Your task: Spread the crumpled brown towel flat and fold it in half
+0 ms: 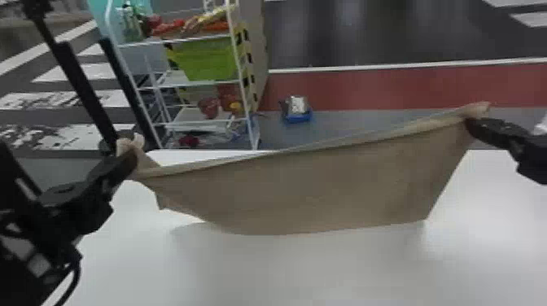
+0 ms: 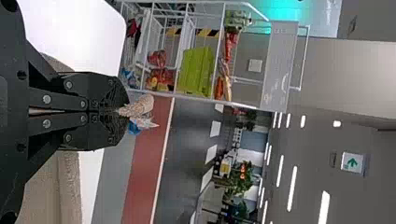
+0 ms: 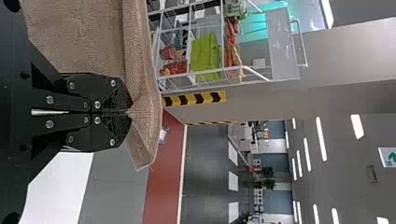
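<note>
The brown towel (image 1: pixel 309 187) hangs stretched between both grippers above the white table, its lower edge at or just over the tabletop. At its left corner, my left gripper (image 1: pixel 129 156) is shut on the cloth, with a small bunched bit poking past the tips. My right gripper (image 1: pixel 472 122) grips the opposite corner, somewhat farther from the robot. In the left wrist view, the left gripper (image 2: pixel 119 112) has its fingers together on a towel tuft (image 2: pixel 139 106). The right wrist view has the right gripper (image 3: pixel 128 112) shut on the towel (image 3: pixel 142 100), whose corner flap hangs beside the tips.
The white table (image 1: pixel 285 268) spreads beneath the towel. Beyond its far edge at the left stands a white wire rack (image 1: pixel 187 83) with a green bin (image 1: pixel 211 59) and other items. A blue object (image 1: pixel 297 116) lies on the floor behind the table.
</note>
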`<action>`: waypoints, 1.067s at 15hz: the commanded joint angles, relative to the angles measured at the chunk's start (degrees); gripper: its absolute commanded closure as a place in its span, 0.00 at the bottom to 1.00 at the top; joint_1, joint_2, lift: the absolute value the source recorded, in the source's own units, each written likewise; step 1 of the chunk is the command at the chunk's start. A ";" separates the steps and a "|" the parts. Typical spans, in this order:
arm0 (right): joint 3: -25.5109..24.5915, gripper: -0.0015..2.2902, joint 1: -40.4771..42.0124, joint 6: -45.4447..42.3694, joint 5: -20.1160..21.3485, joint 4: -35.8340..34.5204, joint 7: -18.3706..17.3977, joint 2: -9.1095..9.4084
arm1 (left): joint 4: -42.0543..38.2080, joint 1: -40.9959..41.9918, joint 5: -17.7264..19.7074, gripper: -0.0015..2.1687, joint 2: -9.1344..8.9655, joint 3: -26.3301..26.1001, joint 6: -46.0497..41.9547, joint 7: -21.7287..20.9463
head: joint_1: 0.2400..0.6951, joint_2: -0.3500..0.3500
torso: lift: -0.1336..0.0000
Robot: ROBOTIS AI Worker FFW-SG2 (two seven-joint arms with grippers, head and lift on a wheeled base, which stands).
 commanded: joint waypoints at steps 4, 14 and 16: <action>-2.57 0.85 16.47 -15.23 0.09 -4.88 6.86 -1.74 | -0.78 8.32 -0.12 0.67 -0.15 -3.87 -0.37 0.23 | 0.91 0.67 | 0.07; -9.16 0.81 44.42 -40.19 -1.05 -6.73 6.51 -1.21 | 5.64 22.12 -10.05 0.67 -0.15 -15.21 -7.76 8.94 | 1.00 0.63 | 0.07; -9.08 0.81 44.68 -35.80 0.88 -6.38 6.16 -1.12 | 6.96 21.33 -12.86 0.67 -0.15 -16.44 -7.58 10.87 | 1.00 0.60 | 0.07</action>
